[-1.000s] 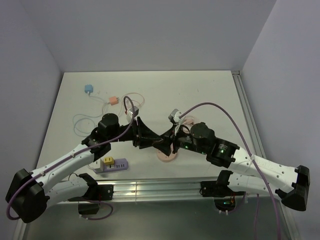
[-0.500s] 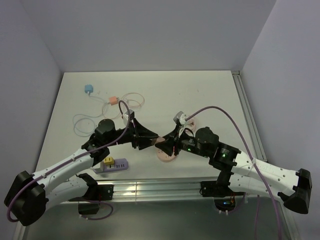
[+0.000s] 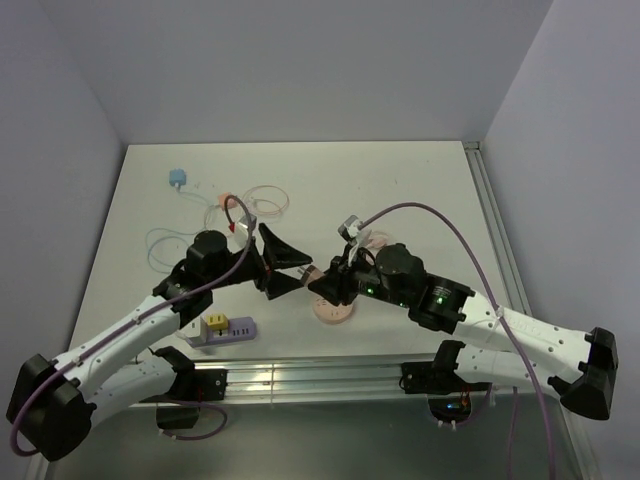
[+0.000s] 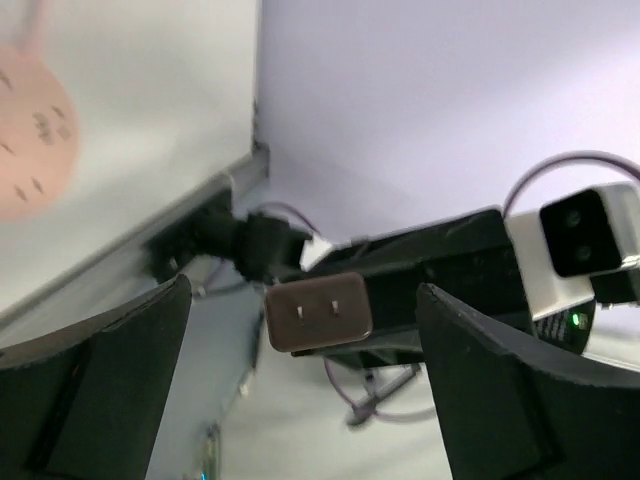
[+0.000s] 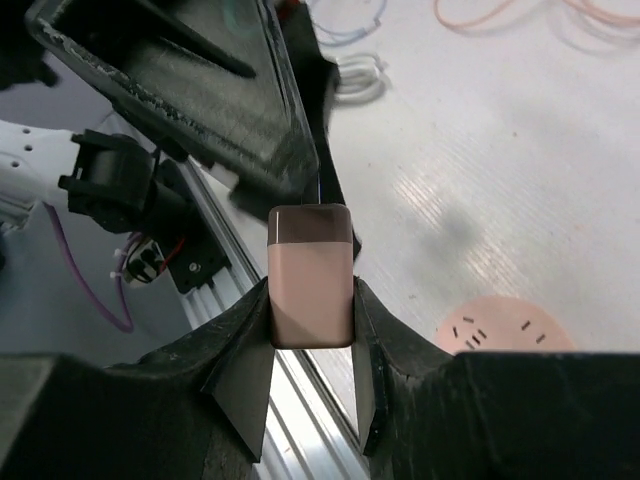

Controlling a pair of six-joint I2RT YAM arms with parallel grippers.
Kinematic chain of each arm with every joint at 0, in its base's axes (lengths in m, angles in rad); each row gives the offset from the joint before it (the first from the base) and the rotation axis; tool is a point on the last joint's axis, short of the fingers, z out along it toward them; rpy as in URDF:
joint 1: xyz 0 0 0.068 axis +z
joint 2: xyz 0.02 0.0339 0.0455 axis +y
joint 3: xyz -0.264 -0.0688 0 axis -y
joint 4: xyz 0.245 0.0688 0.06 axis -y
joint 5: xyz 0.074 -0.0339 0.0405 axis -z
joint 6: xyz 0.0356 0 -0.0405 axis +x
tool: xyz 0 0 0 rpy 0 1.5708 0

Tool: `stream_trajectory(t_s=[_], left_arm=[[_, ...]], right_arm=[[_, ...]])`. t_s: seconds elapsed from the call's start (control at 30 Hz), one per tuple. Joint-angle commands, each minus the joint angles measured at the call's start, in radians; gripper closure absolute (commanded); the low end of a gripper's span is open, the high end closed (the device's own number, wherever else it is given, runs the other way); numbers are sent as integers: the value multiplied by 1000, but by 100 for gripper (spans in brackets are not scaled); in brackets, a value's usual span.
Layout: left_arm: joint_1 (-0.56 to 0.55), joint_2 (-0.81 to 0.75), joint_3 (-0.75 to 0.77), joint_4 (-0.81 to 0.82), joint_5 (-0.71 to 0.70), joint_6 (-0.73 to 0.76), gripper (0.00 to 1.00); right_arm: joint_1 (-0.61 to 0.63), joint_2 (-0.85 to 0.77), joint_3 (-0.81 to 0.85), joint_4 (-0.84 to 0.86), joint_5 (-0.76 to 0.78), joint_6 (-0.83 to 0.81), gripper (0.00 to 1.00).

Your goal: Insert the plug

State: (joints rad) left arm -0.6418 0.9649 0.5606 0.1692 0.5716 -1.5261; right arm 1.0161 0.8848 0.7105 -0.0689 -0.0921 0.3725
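Note:
The plug (image 5: 311, 285) is a small pink block with a dark brown end, and its two metal prongs face the left wrist view (image 4: 318, 312). My right gripper (image 5: 311, 300) is shut on it, one finger against each side. It hangs above the table near the middle (image 3: 312, 273). My left gripper (image 4: 303, 292) is open wide, with its fingers (image 4: 100, 380) standing apart on either side of the plug and not touching it. From above, the left gripper (image 3: 285, 262) sits just left of the right gripper (image 3: 322, 283). A round pink socket disc (image 3: 334, 308) lies on the table under the right gripper.
A lilac power strip (image 3: 222, 328) with a yellow plug in it lies at the near left. A blue adapter (image 3: 177, 179), an orange adapter (image 3: 227, 200) and thin looped cables (image 3: 265, 198) lie at the far left. A metal rail (image 3: 320, 378) runs along the near edge.
My left gripper has opened and let go of the plug, drawing back a little to the left. My right gripper has closed on the plug.

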Motion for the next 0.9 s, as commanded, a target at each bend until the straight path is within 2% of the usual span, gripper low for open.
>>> stream_trajectory(t_s=[0.0, 0.03, 0.1, 0.13, 0.17, 0.2, 0.23, 0.3, 0.4, 0.5, 0.73, 0.87], left_arm=[[62, -72, 108, -247, -139, 263, 1], [79, -81, 126, -345, -169, 297, 1], [114, -104, 191, -440, -332, 397, 1], [114, -109, 214, -533, -404, 424, 0], [114, -117, 235, -572, -520, 466, 1], [114, -127, 270, -611, -567, 484, 1], [114, -135, 283, -635, -622, 503, 1], [116, -159, 308, -695, -732, 543, 0], [114, -201, 308, -717, -785, 581, 1], [114, -247, 277, -695, -777, 586, 1], [114, -278, 268, -708, -756, 610, 0], [114, -290, 259, -689, -721, 606, 1]], right_arm=[[-7, 20, 124, -217, 48, 49, 100], [-13, 35, 148, -274, 39, 60, 100], [-48, 100, 251, -394, 35, 77, 100], [-62, 124, 289, -511, 58, 98, 100], [-71, 149, 367, -569, 61, 106, 100], [-106, 208, 409, -625, 57, 117, 100], [-135, 245, 453, -751, 30, 126, 100], [-195, 340, 578, -859, 20, 128, 100], [-247, 471, 730, -1034, 31, 118, 100], [-277, 595, 842, -1210, 40, 105, 100], [-335, 779, 918, -1322, -29, 46, 100], [-370, 851, 896, -1316, -90, 36, 100]])
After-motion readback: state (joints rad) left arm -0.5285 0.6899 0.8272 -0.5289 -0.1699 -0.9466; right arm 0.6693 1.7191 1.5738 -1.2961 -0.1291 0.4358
